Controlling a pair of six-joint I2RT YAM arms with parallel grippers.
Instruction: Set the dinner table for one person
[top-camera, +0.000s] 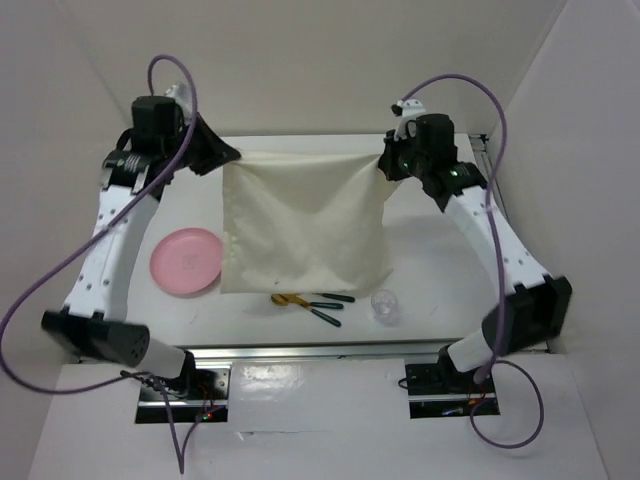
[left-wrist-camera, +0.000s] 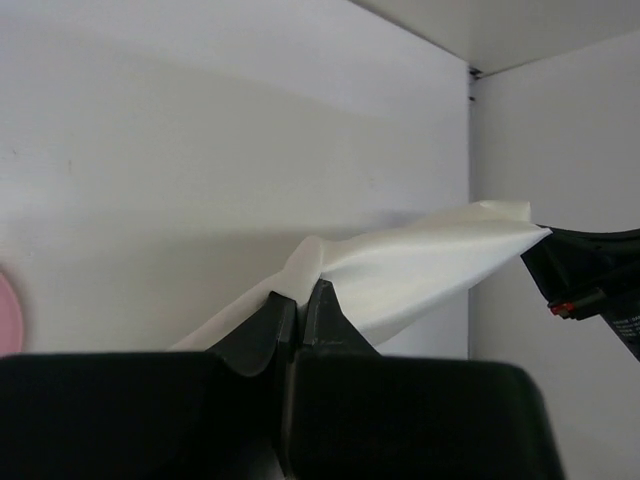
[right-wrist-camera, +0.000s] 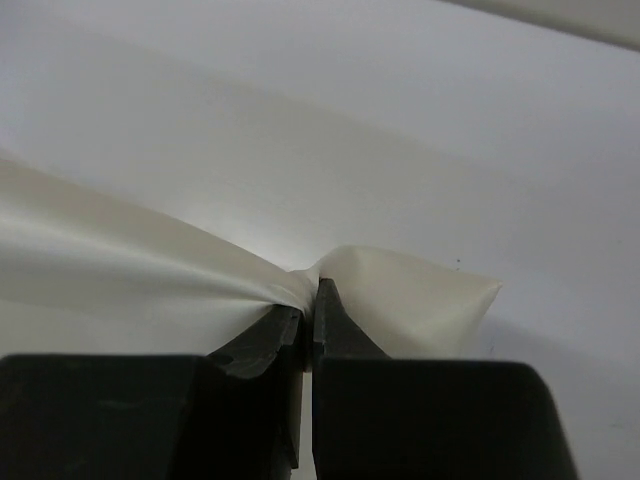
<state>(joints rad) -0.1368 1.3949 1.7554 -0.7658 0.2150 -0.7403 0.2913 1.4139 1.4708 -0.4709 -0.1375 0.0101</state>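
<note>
Start on the side nearest the arm bases. The clear glass (top-camera: 385, 305) stands on the tabletop (top-camera: 440, 265), on the base side of the right hand (top-camera: 384, 166) and roughly in line with it. Just left of the glass lie two dark-handled utensils (top-camera: 330, 308) and a gold spoon (top-camera: 284, 299). They sit between the two hands, also on the base side. The pink plate (top-camera: 187, 260) lies flat on the base side of the left hand (top-camera: 230, 156), slightly outboard of it.

Farther on, the cream cloth (top-camera: 305, 220) spans from one hand to the other. Its lower edge ends near the utensils. Each hand is clenched on one upper corner of the cloth, with its fingers pinched together on the fabric.

The tabletop lies beneath both hands and carries every item listed except the cloth, which the hands hold in the air.
</note>
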